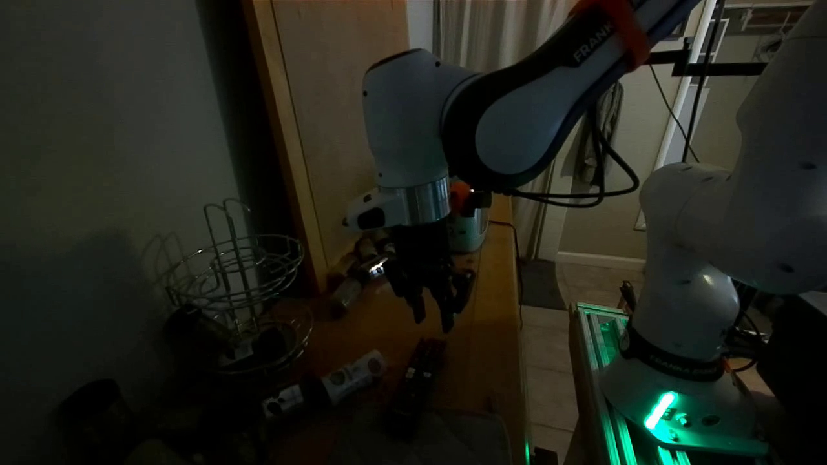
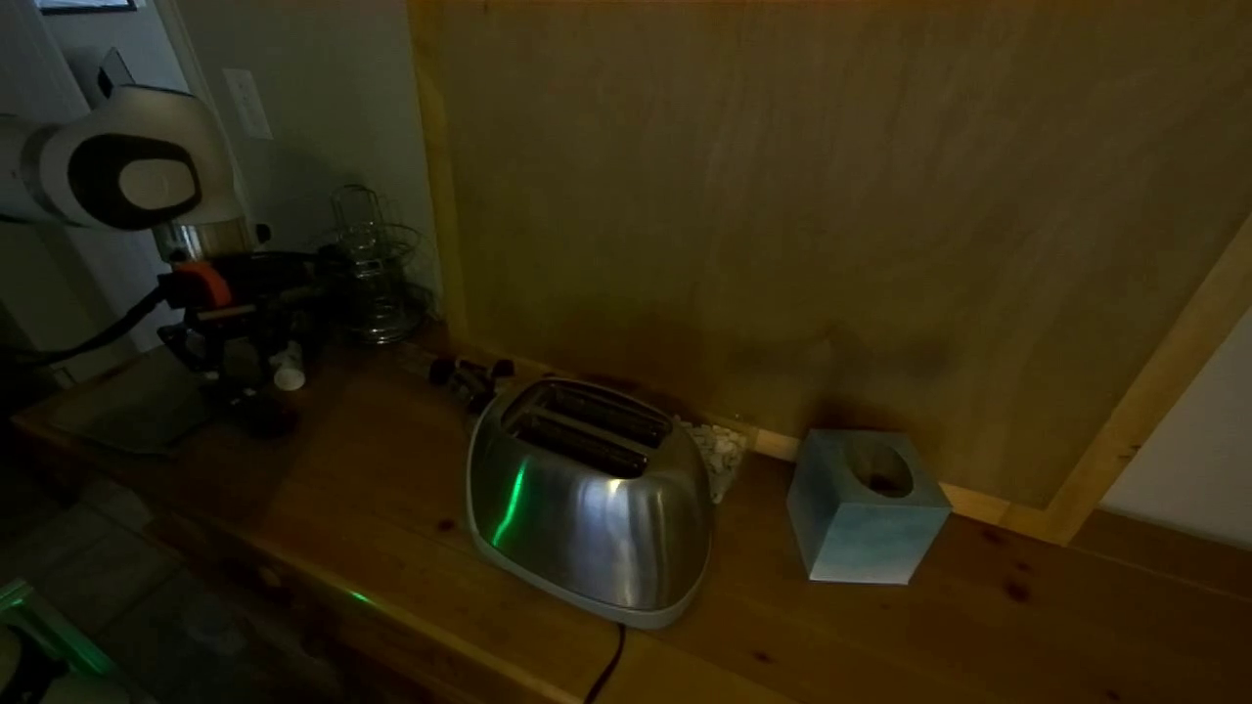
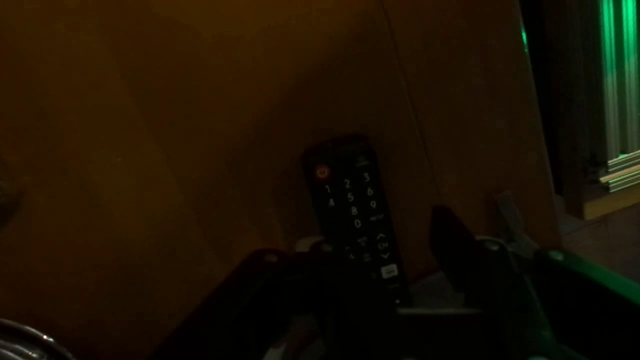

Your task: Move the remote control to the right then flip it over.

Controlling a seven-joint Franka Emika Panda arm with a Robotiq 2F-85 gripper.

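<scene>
We see the remote control (image 3: 352, 210) lying flat on the wooden counter (image 2: 381, 508), with its buttons up. It is a long, thin, black bar with little white numbers and a round red mark near one end. In an exterior view, the black gripper (image 1: 433, 323) hangs over the remote control, apart from it. Its two fingers are spread, with a gap between them.

By the other end of the remote control is a grey cloth (image 1: 465, 439) that looks soft. It is so dark that we cannot tell if the two touch. Near the remote control, a round white tube (image 1: 354, 376) with spots lies on its side. A bit farther from the remote control stands a rack (image 1: 236, 263) made of thin, shiny, bent wire with round rims.

Well apart from the remote control, we see a toaster (image 2: 587, 533) of smooth, shiny metal, with round sides and two long slots on top. Even farther from the remote control sits a blue box (image 2: 871, 543), shaped like a block, with an oval hole in its top.
</scene>
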